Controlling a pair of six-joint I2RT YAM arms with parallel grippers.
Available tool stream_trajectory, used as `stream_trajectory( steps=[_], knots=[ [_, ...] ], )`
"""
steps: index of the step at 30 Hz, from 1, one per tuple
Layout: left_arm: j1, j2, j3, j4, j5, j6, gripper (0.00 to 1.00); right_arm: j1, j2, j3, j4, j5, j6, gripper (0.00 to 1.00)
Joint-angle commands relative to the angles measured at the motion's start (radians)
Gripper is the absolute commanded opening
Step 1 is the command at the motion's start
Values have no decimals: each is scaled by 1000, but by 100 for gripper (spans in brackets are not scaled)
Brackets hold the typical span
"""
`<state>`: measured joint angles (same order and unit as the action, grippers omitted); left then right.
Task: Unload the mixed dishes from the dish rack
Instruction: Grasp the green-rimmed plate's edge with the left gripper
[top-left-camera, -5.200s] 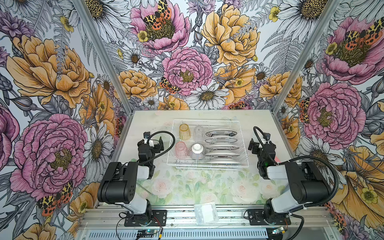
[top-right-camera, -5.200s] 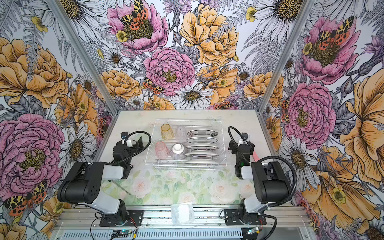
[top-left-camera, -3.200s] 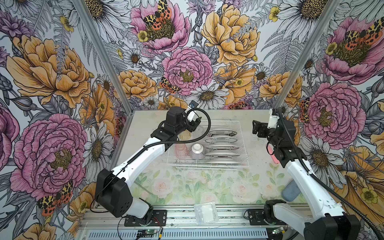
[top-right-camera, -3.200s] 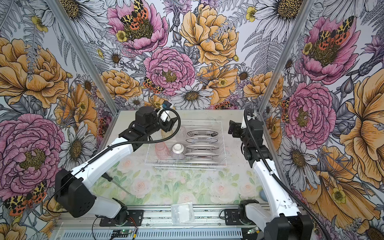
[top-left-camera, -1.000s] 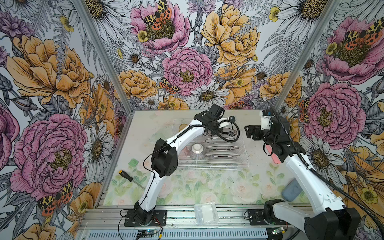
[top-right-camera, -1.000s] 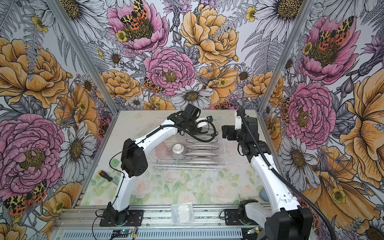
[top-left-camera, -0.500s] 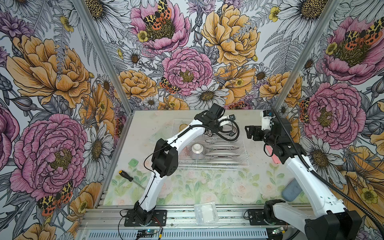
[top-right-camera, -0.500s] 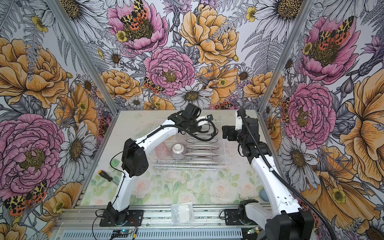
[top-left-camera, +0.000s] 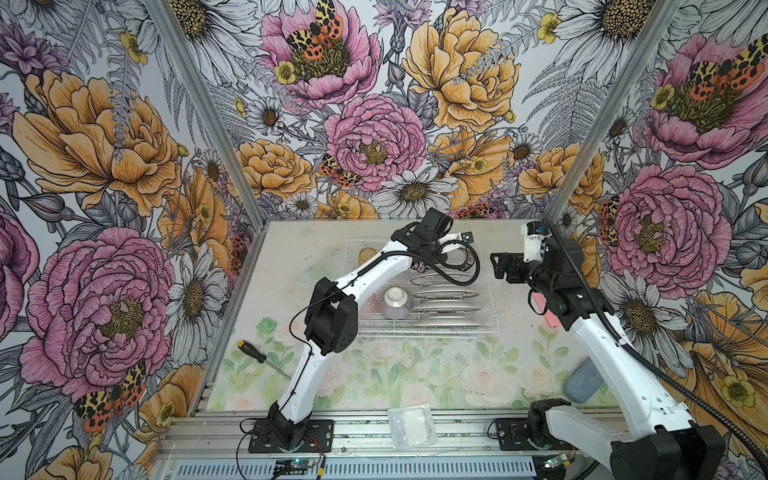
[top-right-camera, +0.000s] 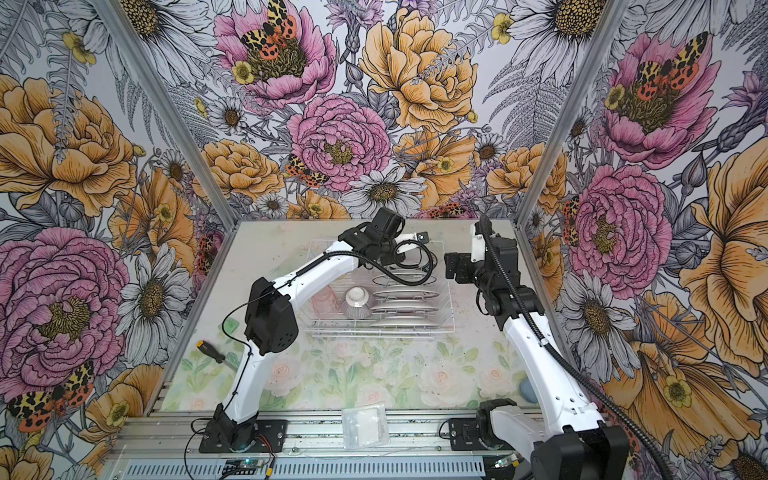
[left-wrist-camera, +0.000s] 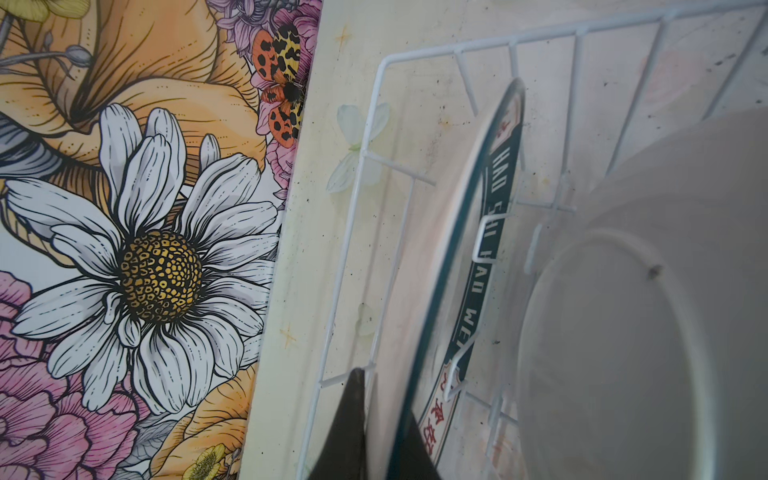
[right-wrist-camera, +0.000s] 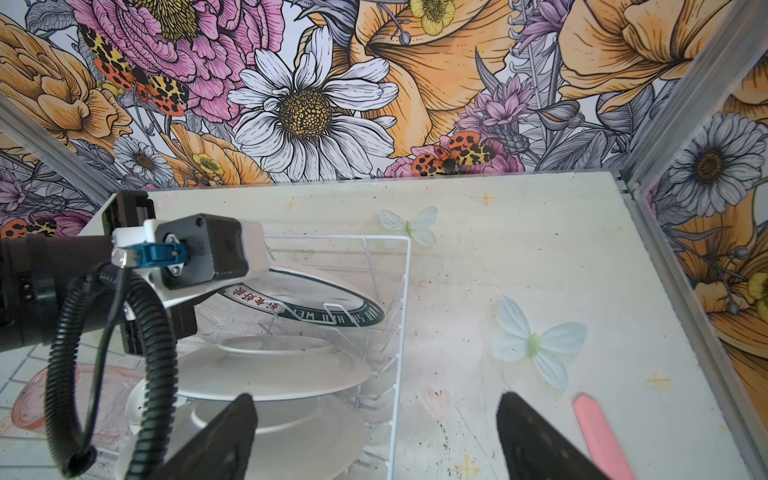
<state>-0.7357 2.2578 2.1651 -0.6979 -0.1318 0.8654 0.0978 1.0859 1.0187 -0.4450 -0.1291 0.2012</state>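
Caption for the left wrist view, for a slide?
Left hand pinches the rim of a dark-rimmed plate standing in the dish rack.

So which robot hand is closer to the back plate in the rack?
Left. The left hand is shut on the rim of the back plate inside the dish rack. The right hand hangs open by the rack's right edge, not touching the plate.

— Where do both top views look from?
— High up at the front, down on the whole table (top-left-camera: 415, 374) and the dish rack (top-left-camera: 486, 299). They show nearly the same.
— And the wrist ones?
— The left sits very close to a plate (left-wrist-camera: 503, 166) in the dish rack. The right sees that same plate from farther back.
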Motion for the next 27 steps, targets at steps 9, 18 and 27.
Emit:
stream_trajectory(
  steps=[9, 18, 27],
  knots=[
    [1, -42, -65, 155, -31, -50, 2, 2, -30, -11, 5, 14, 6, 92],
    [-10, -152, -151, 162, -15, -55, 1, 1, -33, -11, 5, -1, 22, 92],
    [-8, -279, -243, 248, 0, -80, 1, 0, -24, -16, 9, -1, 29, 92]
  ],
)
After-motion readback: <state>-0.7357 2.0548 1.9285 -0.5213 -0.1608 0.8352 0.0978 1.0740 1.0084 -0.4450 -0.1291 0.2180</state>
